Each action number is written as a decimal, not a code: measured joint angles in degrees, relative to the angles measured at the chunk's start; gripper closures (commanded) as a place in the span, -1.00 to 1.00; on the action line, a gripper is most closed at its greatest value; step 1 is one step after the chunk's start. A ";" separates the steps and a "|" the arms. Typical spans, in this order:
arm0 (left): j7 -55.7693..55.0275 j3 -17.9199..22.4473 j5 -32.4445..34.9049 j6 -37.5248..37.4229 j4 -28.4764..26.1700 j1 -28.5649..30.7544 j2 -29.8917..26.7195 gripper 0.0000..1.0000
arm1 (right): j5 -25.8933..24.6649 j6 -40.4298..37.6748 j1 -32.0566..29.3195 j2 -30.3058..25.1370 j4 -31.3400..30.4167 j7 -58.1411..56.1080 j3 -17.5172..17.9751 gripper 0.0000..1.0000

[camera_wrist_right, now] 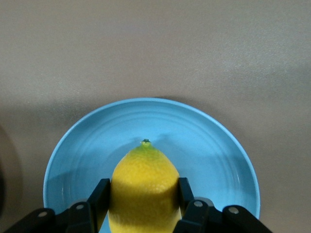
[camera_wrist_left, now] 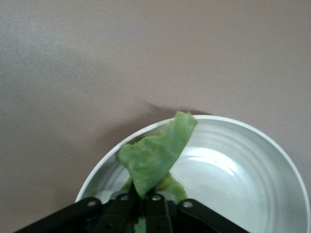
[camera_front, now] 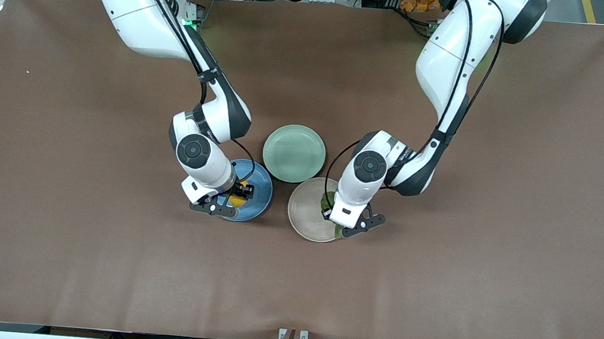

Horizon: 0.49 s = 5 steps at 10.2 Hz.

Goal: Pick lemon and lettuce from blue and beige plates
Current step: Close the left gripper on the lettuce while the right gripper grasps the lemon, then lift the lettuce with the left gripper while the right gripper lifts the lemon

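Lemon [camera_wrist_right: 143, 194] is clamped in the right tool [camera_wrist_right: 143, 206] over the blue plate [camera_wrist_right: 218, 155], lettuce [camera_wrist_left: 155, 158] pinched by the left tool [camera_wrist_left: 141, 206] over the beige plate [camera_wrist_left: 252, 184]; both grasps look made, lifting away remains.

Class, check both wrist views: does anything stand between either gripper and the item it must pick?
Nothing visible does. The right gripper already has its fingers on both sides of the lemon over the blue plate. The left gripper is shut on the lettuce over the beige plate.
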 measured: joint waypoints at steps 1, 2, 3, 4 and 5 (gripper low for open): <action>0.00 0.03 0.00 0.00 0.42 0.00 -0.28 1.00 | -0.02 0.00 0.00 0.00 0.00 0.00 -0.01 0.51; 0.00 0.14 0.00 -0.09 0.77 0.03 -0.80 1.00 | -0.03 0.00 -0.01 0.00 0.01 0.00 -0.04 0.53; 0.00 0.32 0.00 -0.46 0.89 0.08 -1.63 1.00 | -0.04 -0.05 -0.04 0.00 0.05 0.00 -0.14 0.54; 0.00 0.52 0.00 -1.26 0.95 0.14 -2.61 1.00 | -0.05 -0.47 -0.14 -0.01 0.18 0.00 -0.31 0.56; 0.00 0.74 0.00 -2.25 1.00 0.25 -3.70 1.00 | -0.05 -1.45 -0.32 -0.09 0.52 0.00 -0.40 0.56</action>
